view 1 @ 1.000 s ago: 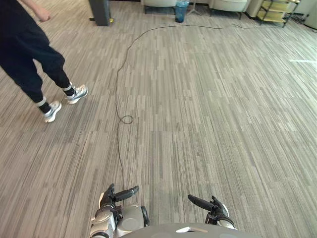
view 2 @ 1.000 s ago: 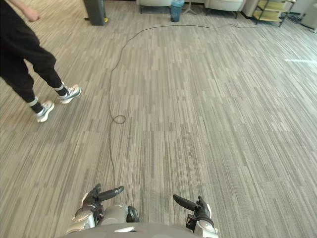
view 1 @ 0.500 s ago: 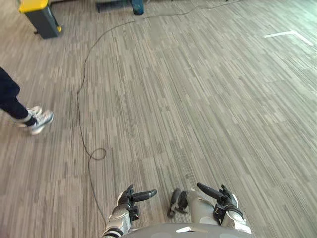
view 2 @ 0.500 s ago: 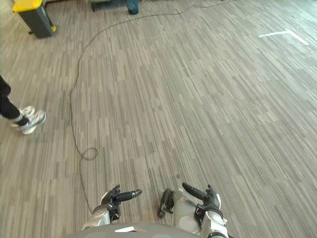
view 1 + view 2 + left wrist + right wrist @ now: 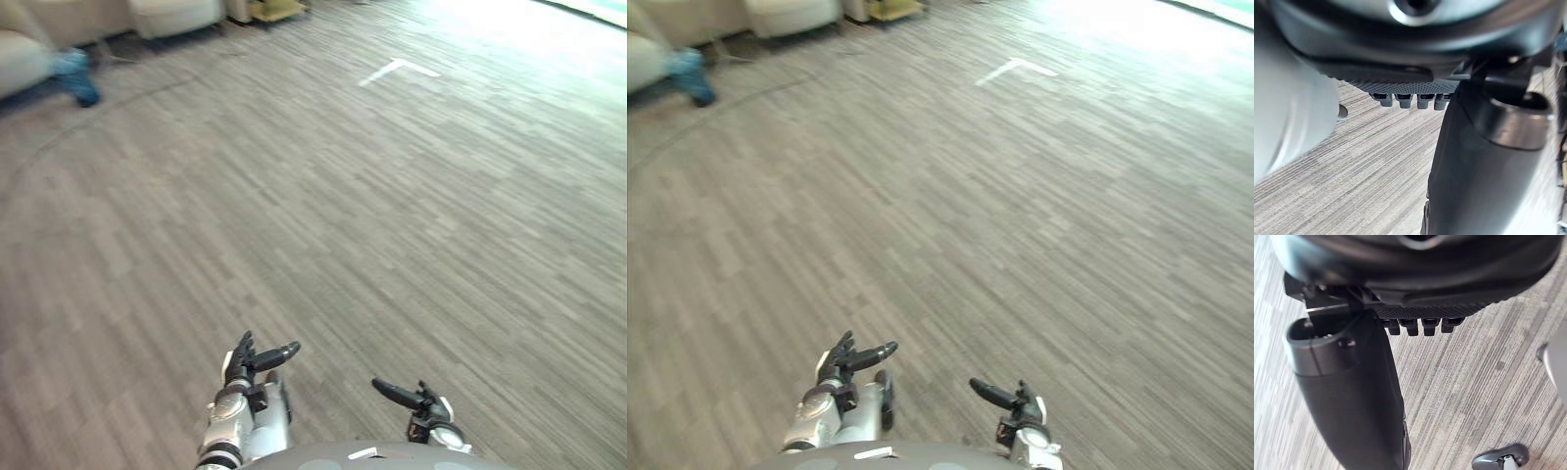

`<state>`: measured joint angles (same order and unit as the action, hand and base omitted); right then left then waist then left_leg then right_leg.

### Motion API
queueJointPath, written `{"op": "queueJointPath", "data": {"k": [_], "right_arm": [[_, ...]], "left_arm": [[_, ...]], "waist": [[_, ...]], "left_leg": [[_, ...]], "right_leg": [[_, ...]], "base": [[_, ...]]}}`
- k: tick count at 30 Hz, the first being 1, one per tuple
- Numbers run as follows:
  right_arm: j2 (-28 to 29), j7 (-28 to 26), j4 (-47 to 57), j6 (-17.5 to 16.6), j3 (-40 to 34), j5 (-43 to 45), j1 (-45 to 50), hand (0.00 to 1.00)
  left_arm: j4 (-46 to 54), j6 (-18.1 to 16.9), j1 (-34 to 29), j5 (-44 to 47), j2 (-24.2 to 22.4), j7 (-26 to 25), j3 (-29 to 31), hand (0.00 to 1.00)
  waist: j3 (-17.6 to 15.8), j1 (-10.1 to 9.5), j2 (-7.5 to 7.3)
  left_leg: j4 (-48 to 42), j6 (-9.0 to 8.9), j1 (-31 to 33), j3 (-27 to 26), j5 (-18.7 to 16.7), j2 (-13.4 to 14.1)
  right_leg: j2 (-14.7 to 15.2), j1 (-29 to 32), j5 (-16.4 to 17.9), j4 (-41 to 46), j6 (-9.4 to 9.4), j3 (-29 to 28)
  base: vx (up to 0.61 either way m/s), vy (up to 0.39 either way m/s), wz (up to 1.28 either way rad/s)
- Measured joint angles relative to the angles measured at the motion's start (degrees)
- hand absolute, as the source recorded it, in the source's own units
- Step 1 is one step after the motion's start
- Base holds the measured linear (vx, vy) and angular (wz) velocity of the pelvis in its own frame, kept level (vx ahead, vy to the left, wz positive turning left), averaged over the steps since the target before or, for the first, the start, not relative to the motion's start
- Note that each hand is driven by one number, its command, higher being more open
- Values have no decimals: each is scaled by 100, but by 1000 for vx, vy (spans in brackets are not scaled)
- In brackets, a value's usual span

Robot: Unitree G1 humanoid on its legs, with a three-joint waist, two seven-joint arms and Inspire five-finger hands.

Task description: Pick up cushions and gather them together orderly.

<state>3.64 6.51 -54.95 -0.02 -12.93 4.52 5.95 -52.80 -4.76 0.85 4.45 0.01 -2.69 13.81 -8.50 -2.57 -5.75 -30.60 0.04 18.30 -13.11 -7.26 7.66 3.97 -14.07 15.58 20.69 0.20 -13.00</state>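
Both of your robot's hands hang low and near over the striped carpet (image 5: 392,215), holding nothing: the left hand (image 5: 250,360) and right hand (image 5: 416,399) have relaxed fingers and thumbs pointing out. Far left stand pale padded seats (image 5: 174,14), possibly the cushions but too blurred to tell, beside a blue object (image 5: 78,78). A white floor mark (image 5: 397,70) lies far ahead.

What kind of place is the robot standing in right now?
Probably an office lounge or lobby: broad striped grey carpet, pale upholstered seats along the far edge, a white tape mark on the floor.
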Motion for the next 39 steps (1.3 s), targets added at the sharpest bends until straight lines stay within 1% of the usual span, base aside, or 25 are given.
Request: {"op": "queueJointPath", "data": {"k": [1,2,3,4,8,10,12,13,14,16,17,18,20,22,24,26,28,30,32,34,35,36,37,38,39], "right_arm": [[-3,1,-16,2,33,0,33,100],[-54,-66,54,-19,64,-20,7,100],[-83,-95,81,-42,64,-32,-10,100],[-139,-110,119,-96,63,-49,-23,100],[-240,-118,306,-158,15,-114,-54,100],[-249,-117,181,-207,-186,-115,-207,100],[-291,-103,111,-176,-292,-100,-284,100],[-308,-93,90,-177,-297,-115,-279,100],[-408,-122,-28,-159,-397,-99,-402,100],[-500,-115,-135,-149,-449,-243,-554,100],[-500,-115,-136,-149,-455,-243,-554,100],[-453,-128,-161,-110,-751,-212,-488,100],[-451,-119,-75,-99,-751,-218,-356,100],[-439,-111,35,-96,-689,-215,-292,100],[-451,-87,33,-72,-528,-208,-290,100],[-438,-85,21,-41,-356,-193,-261,100],[-393,-86,6,14,-319,-196,-233,100],[-384,-97,8,66,-152,-219,-253,100],[-394,-104,3,69,1,-222,-280,100],[-390,-74,10,58,87,-221,-285,100],[-382,-59,7,59,115,-221,-272,100],[-270,-19,10,61,122,-225,-166,100],[-221,-11,10,60,115,-225,-117,100],[-144,7,-28,69,48,-223,-32,100],[-103,-5,-106,113,-114,-218,-76,100]], "left_arm": [[-57,23,7,0,40,-21,12,100],[-287,60,14,-5,122,-116,21,100],[-336,81,21,-5,135,-137,17,100],[-413,133,32,-5,139,-186,-10,100],[-548,163,-5,-5,148,-259,-197,100],[-715,165,14,-5,188,-260,-368,100],[-862,183,-7,-13,201,-237,-568,100],[-874,183,-5,-61,226,-222,-652,100],[-953,177,30,-73,201,-191,-683,100],[-957,154,117,-189,172,-146,-790,100],[-957,154,117,-190,170,-145,-790,100],[-959,159,29,-313,123,-122,-771,100],[-905,163,8,-414,80,-92,-691,100],[-679,162,-6,-452,5,-81,-322,100],[-519,160,-28,-452,13,-84,-202,100],[-265,91,-50,-447,2,-95,-175,100],[-19,-19,-74,-438,-103,-96,-157,100],[71,-96,-66,-417,-245,-103,-128,100],[115,-154,-50,-384,-323,-102,-125,100],[154,-149,-50,-375,-352,-76,-134,100],[164,-150,-39,-365,-349,-74,-130,100],[143,-112,-47,-373,-323,-95,-124,100],[118,-73,-44,-377,-310,-98,-134,100],[53,-30,38,-382,-228,-95,-132,100],[46,-8,74,-375,-174,-111,-119,100]], "waist": [[21,-10,-38],[-3,-11,-23],[-19,-10,0],[-25,-11,7],[-93,41,215],[-187,189,253],[-200,319,244],[-210,338,191],[-304,397,304],[-416,440,424],[-417,442,426],[-399,500,453],[-371,531,498],[-376,511,605],[-412,477,621],[-420,383,560],[-424,256,519],[-432,172,558],[-428,95,577],[-387,55,602],[-381,0,570],[-239,-33,401],[-156,-25,383],[-131,1,118],[-166,-19,50]], "left_leg": [[-103,58,-161,-149,-199,-18],[107,189,-830,-531,-455,-60],[205,182,-1031,-572,-501,-71],[401,175,-1434,-737,-568,-69],[1275,104,-2644,-1258,-619,58],[1852,54,-3361,-1529,-630,173],[2154,11,-3742,-1754,-605,171],[2288,-9,-3900,-1783,-601,87],[2498,-194,-4198,-1770,-539,118],[2691,-502,-4144,-1390,-218,-30],[2691,-505,-4144,-1388,-208,-34],[2437,-737,-4287,-1534,138,103],[1008,-857,-3818,-1106,233,574],[-2111,-971,-2400,-160,470,1172],[-3371,-993,-1686,27,331,1301],[-3326,-727,-896,-233,-91,1219],[-2153,-426,-452,-717,-395,1047],[-680,-351,-176,-846,-420,735],[331,-461,-48,-834,-261,536],[1366,-402,87,-840,116,361],[1416,-175,87,-744,422,293],[1352,157,23,-685,948,178],[1318,313,23,-671,1145,133],[1030,415,-31,-703,991,11],[674,482,-133,-779,749,106]], "right_leg": [[29,130,-135,512,110,-4],[103,911,-989,2401,771,40],[125,1160,-1113,2944,1001,104],[207,1593,-1151,3797,1070,417],[623,2852,-638,4656,374,1944],[624,3417,-279,3681,67,2898],[576,3579,-348,1952,13,3511],[550,3583,-593,1149,64,3580],[308,3452,-1163,875,-680,3605],[149,3514,-789,1045,-695,3464],[147,3513,-782,1048,-696,3465],[59,3314,-388,1249,-733,3457],[-207,2951,-228,954,-702,3466],[-666,2378,-276,325,-710,3403],[-926,1843,-269,-65,-718,3223],[-1047,1154,-269,-611,-718,2964],[-1062,661,-326,-1048,-762,2704],[-1092,250,-327,-1355,-764,2361],[-1122,45,-316,-1521,-745,2050],[-1166,-290,-194,-1792,-607,1648],[-1126,-433,-100,-1810,-585,1465],[-970,-520,-35,-1755,-550,1118],[-902,-512,-23,-1673,-527,1047],[-652,-396,113,-1200,-288,1123],[-603,-230,50,-489,-187,1133]], "base": [[662,312,-86],[735,313,-92],[485,175,-104],[451,128,-74],[418,45,-66],[513,-53,-57],[413,-97,-39],[496,-182,-39],[421,-159,-46],[511,-233,-41],[406,-239,-19],[321,-213,-8],[349,-250,-11],[309,-242,-34],[387,-200,-57],[453,-150,-57],[330,-63,-48],[488,8,-68],[438,56,-77],[541,97,-92],[706,118,-123],[505,81,-97],[634,96,-67],[623,93,-29],[746,131,-37]]}}
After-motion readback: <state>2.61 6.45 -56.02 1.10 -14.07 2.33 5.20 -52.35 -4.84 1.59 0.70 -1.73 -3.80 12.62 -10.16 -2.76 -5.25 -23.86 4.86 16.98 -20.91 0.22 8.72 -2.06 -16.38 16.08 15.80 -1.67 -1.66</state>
